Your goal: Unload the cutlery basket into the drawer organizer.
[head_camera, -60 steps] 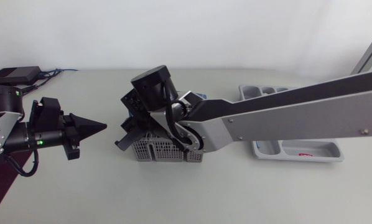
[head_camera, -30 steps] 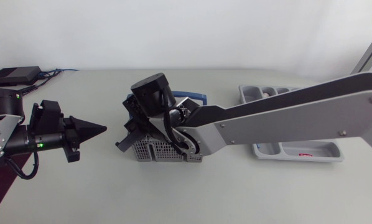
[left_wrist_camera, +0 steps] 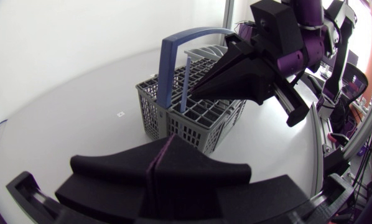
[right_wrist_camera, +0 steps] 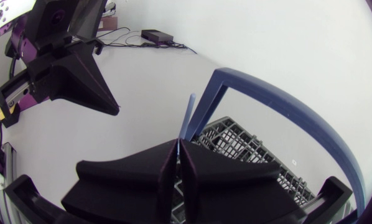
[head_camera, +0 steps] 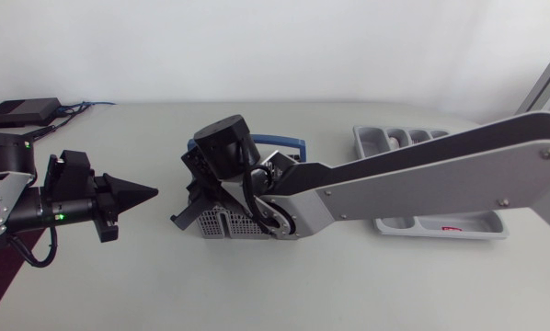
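Note:
The grey cutlery basket (head_camera: 243, 223) with its blue arched handle (head_camera: 289, 142) stands mid-table. My right gripper (head_camera: 177, 218) hangs over the basket's left end, shut on a thin blue cutlery piece (right_wrist_camera: 188, 115) that rises upright from a compartment (left_wrist_camera: 185, 96). Which kind of cutlery it is stays hidden. My left gripper (head_camera: 151, 191) is shut and empty, pointing at the basket from a short way to its left. The grey drawer organizer (head_camera: 441, 225) lies at the right, largely covered by my right arm.
A black box (head_camera: 22, 112) with cables sits at the table's back left corner. My right arm (head_camera: 413, 179) spans the table from the right edge to the basket, above the organizer.
The right gripper's fingers have closed onto the blue cutlery piece. The right arm has shifted slightly, uncovering the basket's blue handle. The left arm has kept still.

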Robot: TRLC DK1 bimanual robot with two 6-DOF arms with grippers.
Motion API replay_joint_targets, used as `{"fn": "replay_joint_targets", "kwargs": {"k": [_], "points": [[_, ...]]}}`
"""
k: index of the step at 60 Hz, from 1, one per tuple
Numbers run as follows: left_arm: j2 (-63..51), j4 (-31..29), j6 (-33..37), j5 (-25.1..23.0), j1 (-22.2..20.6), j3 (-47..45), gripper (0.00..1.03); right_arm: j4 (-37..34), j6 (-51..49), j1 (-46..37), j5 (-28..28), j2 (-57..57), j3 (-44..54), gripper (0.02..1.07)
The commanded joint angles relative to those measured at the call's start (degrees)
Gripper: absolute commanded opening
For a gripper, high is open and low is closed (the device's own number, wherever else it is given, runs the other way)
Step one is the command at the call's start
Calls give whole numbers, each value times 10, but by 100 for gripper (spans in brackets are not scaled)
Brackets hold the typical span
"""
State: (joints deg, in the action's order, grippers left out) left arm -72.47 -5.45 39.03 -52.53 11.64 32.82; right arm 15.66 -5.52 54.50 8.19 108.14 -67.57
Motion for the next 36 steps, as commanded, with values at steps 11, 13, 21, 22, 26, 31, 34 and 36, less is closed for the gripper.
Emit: {"fn": "replay_joint_targets", "kwargs": {"k": [11,13,21,22,26,31,34,36], "points": [[18,4,-14,-10,1,-13,16,2,15,11,9,3,10,47],[19,4,-14,-10,2,-13,16,2,16,13,9,4,8,47],[20,4,-13,-10,7,-14,17,-1,16,16,15,12,-5,47],[20,4,-13,-9,7,-14,16,-1,16,16,15,13,-5,47],[20,4,-12,-10,8,-14,17,-1,16,17,15,15,-11,47],[20,6,-11,-10,8,-16,17,0,16,19,17,16,-16,47],[18,9,-12,-10,8,-17,17,-1,16,20,18,19,-20,47],[16,10,-12,-10,8,-17,17,-1,16,20,18,21,-23,47]]}}
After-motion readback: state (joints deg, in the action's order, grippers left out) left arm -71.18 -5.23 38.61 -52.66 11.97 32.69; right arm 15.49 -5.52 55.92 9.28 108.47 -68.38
